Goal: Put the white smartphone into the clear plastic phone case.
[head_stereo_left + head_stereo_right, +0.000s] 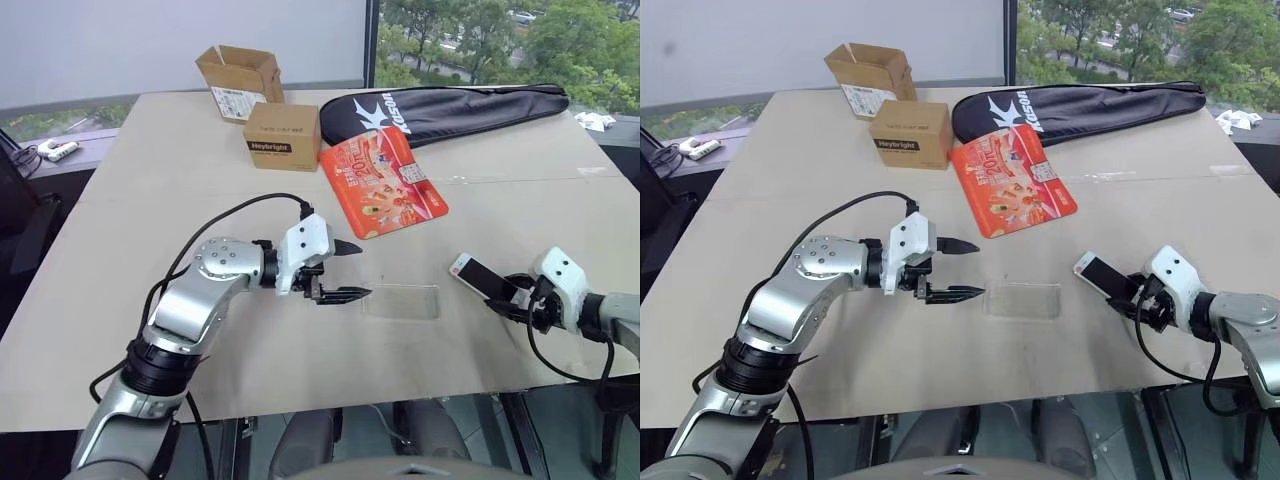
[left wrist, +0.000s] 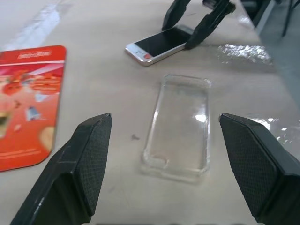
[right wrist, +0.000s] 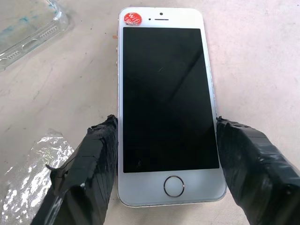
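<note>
My right gripper (image 3: 161, 164) straddles the white phone (image 3: 166, 103), fingers against both long edges, though I can't tell if the grip is firm yet. I should squeeze evenly at the home-button end, lift flat, then line its corners up with the clear case (image 1: 401, 301), which lies empty just beside my spread-open, empty left gripper (image 1: 347, 270). The table (image 1: 150, 180) is plain beige board, also carrying an orange packet (image 1: 381, 181) and cardboard boxes (image 1: 283, 136), beneath windows.
</note>
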Tool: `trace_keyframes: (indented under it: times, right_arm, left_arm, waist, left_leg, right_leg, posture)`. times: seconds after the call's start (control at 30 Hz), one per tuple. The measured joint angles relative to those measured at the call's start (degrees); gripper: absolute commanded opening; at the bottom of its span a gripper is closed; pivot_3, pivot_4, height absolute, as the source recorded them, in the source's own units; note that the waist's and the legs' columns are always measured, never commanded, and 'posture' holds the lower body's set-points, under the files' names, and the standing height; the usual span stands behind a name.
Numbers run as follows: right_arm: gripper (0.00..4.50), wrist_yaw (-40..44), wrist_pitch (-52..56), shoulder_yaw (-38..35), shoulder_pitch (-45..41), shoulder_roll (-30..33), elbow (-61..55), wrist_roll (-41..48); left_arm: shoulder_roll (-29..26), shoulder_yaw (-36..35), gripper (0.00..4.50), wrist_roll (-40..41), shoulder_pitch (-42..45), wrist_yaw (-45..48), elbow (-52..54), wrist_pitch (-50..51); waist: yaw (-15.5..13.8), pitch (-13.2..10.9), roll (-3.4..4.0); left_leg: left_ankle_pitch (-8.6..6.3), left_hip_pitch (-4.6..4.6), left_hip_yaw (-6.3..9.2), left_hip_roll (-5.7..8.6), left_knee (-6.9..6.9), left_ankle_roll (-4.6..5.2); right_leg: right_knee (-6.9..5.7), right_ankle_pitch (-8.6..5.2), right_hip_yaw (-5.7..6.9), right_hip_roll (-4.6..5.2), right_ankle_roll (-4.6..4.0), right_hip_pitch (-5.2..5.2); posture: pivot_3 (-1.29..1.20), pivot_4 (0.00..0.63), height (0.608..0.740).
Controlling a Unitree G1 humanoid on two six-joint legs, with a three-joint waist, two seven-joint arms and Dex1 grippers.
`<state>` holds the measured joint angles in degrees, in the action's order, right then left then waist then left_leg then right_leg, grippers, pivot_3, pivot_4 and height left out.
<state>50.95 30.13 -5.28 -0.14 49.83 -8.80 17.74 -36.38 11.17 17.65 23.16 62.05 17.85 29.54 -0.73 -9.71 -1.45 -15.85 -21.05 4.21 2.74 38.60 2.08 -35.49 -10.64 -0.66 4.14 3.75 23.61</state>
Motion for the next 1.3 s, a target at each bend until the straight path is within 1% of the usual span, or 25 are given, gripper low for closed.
trace_keyframes:
  times: [0.1,0.23,0.33,0.4,0.57,0.63,0.67,0.7,0.77,0.87,1.1,1.17,1.3]
  right_arm:
    - [2.77,0.40,-0.39,-0.11,-0.89,-0.28,0.35,0.14]
    - [2.77,1.75,-0.84,0.50,-2.22,-0.17,0.48,0.19]
    - [2.77,4.46,-0.41,3.66,-5.11,0.62,-1.24,0.18]
    - [2.77,6.57,0.66,5.95,-8.47,1.06,-4.55,0.77]
    - [2.77,9.99,-0.92,8.88,-12.82,5.09,-8.82,-1.24]
    - [2.77,11.60,-0.97,10.88,-14.39,5.44,-10.21,-1.49]
    - [2.77,12.04,-0.97,11.45,-14.79,5.53,-10.73,-1.54]
    - [2.77,12.86,-1.07,12.34,-15.51,6.03,-11.58,-1.85]
    - [2.77,13.97,-1.75,13.56,-16.48,7.43,-12.26,-3.00]
    - [2.77,15.04,-2.80,14.71,-16.60,8.28,-12.45,-4.71]
    - [2.77,16.12,-4.16,18.08,-17.59,8.14,-13.33,-7.49]
    - [2.77,16.20,-4.33,19.34,-18.71,7.98,-13.31,-8.95]
    - [2.77,16.12,-4.16,21.31,-20.37,6.67,-13.29,-10.67]
  left_arm:
    - [-0.68,0.02,3.79,0.00,-2.00,0.00,0.01,-0.61]
    - [-1.47,-0.28,3.79,-0.19,-2.17,-0.01,-1.11,-2.74]
    - [-1.42,-0.40,3.79,-0.91,-2.05,-0.36,-3.37,-5.09]
    - [-0.58,-0.29,3.79,-1.39,-1.21,-0.68,-5.54,-6.21]
    - [0.67,-0.35,3.79,0.17,-0.46,-0.51,-5.97,-5.73]
    - [1.03,-0.32,3.26,0.70,-0.39,-0.46,-6.04,-4.93]
    - [1.25,-0.32,2.96,0.96,-0.35,-0.48,-6.05,-4.63]
    - [2.06,-0.34,2.54,1.98,-0.22,-0.49,-6.01,-3.96]
    - [2.79,0.00,1.50,3.00,-0.18,-0.48,-5.40,-2.81]
    - [3.62,0.71,0.08,3.38,-0.18,-0.67,-4.79,-1.85]
    - [8.77,5.74,0.03,2.52,1.49,-1.29,-4.93,-1.95]
    - [8.86,6.98,0.03,1.56,3.54,-1.21,-5.01,-2.02]
    - [8.90,8.40,0.03,0.30,4.14,-0.96,-6.18,-2.32]
  waist:
    - [0.03,-0.01,-0.01]
    - [0.15,-0.03,0.02]
    - [0.57,-0.21,0.26]
    - [0.76,-0.36,0.47]
    - [0.46,-0.37,0.50]
    - [0.38,-0.37,0.50]
    - [0.33,-0.37,0.50]
    - [0.21,-0.37,0.50]
    - [0.07,-0.37,0.50]
    - [-0.07,-0.37,0.50]
    - [0.01,-0.38,0.49]
    - [0.08,-0.38,0.49]
    - [0.16,-0.37,0.49]
  left_leg:
    - [0.00,0.00,0.00,-0.02,-0.02,0.00]
    - [0.00,0.01,-0.05,-0.03,-0.03,0.00]
    - [0.00,0.00,-0.09,-0.04,-0.09,0.00]
    - [0.00,-0.06,-0.09,-0.04,-0.13,0.00]
    - [0.01,-0.47,0.04,-0.02,-0.14,-0.02]
    - [0.15,-0.91,0.02,0.01,-0.13,-0.26]
    - [0.16,-0.96,0.02,0.01,-0.13,-0.28]
    - [0.17,-0.98,0.01,0.01,-0.13,-0.29]
    - [0.16,-1.00,0.01,0.01,-0.14,-0.29]
    - [0.14,-0.99,0.00,0.02,-0.14,-0.24]
    - [0.13,-0.96,-0.05,0.04,-0.10,-0.23]
    - [0.13,-0.91,-0.07,0.03,-0.11,-0.23]
    - [0.15,-0.91,-0.09,0.02,-0.11,-0.25]
  right_leg:
    - [0.00,0.00,0.01,-0.01,0.00,0.02]
    - [-0.01,0.00,-0.03,-0.01,0.00,0.04]
    - [-0.02,0.01,-0.05,-0.01,0.02,0.10]
    - [-0.03,0.10,-0.05,-0.01,0.15,0.18]
    - [0.08,0.24,0.08,0.00,0.05,0.51]
    - [0.05,0.26,0.03,0.00,0.03,0.96]
    - [0.04,0.26,0.03,0.01,0.03,1.04]
    - [0.03,0.26,0.03,0.01,0.03,1.07]
    - [0.04,0.26,0.04,0.01,0.03,1.07]
    - [0.05,0.26,0.03,0.01,0.03,1.07]
    - [-0.03,0.27,-0.02,0.01,0.02,1.06]
    - [-0.09,0.26,-0.04,-0.01,0.02,1.06]
    - [-0.10,0.26,-0.05,-0.01,0.02,1.07]
  posture:
    - [0.00,0.150,0.740]
    - [0.00,0.150,0.740]
    - [0.00,0.150,0.740]
    - [0.00,0.150,0.740]
    - [0.00,0.150,0.740]
    - [0.00,0.150,0.740]
    - [0.00,0.150,0.740]
    - [0.00,0.150,0.740]
    - [0.00,0.150,0.740]
    - [0.00,0.150,0.740]
    - [0.00,0.150,0.740]
    - [0.00,0.150,0.740]
    - [0.00,0.150,0.740]
